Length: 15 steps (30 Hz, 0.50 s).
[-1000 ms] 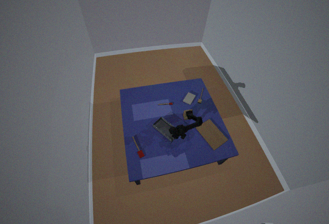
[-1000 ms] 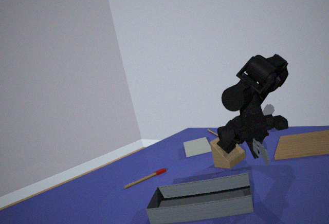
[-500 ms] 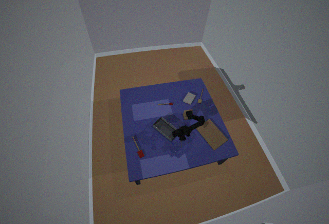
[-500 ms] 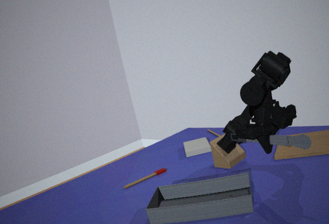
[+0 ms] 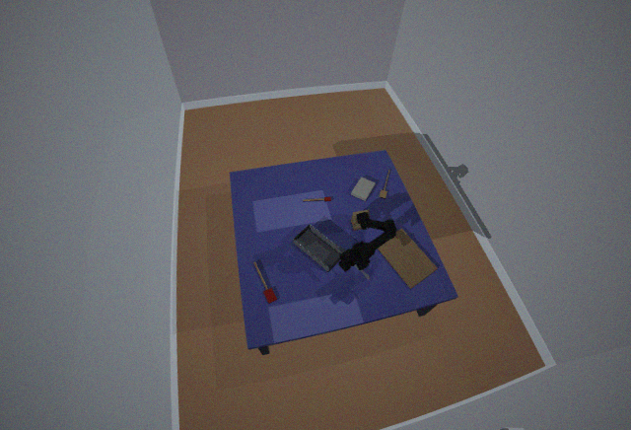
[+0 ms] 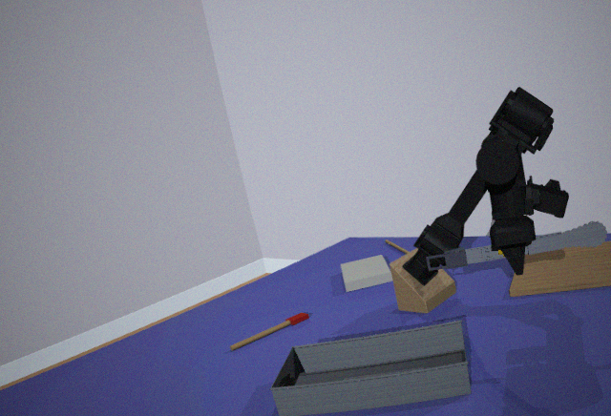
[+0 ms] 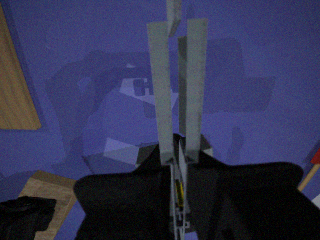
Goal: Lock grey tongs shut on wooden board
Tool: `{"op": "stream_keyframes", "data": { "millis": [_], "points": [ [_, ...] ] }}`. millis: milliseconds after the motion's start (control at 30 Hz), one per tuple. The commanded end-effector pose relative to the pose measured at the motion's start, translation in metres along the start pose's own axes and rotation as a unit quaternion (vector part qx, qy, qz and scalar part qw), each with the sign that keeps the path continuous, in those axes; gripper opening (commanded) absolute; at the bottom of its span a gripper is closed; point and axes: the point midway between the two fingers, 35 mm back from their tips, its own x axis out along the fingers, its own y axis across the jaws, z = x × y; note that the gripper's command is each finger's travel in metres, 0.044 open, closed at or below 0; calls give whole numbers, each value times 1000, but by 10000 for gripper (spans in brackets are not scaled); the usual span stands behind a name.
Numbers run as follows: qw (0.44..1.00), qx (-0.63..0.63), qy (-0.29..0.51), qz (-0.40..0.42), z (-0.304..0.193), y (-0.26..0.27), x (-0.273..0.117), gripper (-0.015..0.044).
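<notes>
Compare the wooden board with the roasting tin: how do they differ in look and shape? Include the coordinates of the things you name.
The wooden board (image 5: 408, 257) (image 6: 562, 271) is brown, while the roasting tin (image 5: 329, 265) (image 6: 374, 391) is grey. The board is a flat slab; the tin is hollow, with upright walls around an open top. Both have a four-cornered outline and rest on the blue table (image 5: 301, 176) (image 6: 207, 352).

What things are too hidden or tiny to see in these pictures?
- Whether the grey tongs are locked: the lock sits inside the hinge, out of sight in every view.
- The tongs' tips in the wrist view: cut off by the top edge.
- The wooden board's far end in the exterior view: cut off by the right edge.
- The tongs in the top view: mostly covered by the black arm.
</notes>
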Motion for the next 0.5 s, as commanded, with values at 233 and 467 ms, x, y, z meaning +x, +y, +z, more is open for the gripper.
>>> {"op": "stream_keyframes", "data": {
  "millis": [233, 467],
  "points": [
    [973, -232, -6, -5, 20, 20, -6, -150],
    [928, -371, -12, -9, 32, 32, -9, -150]
  ]
}}
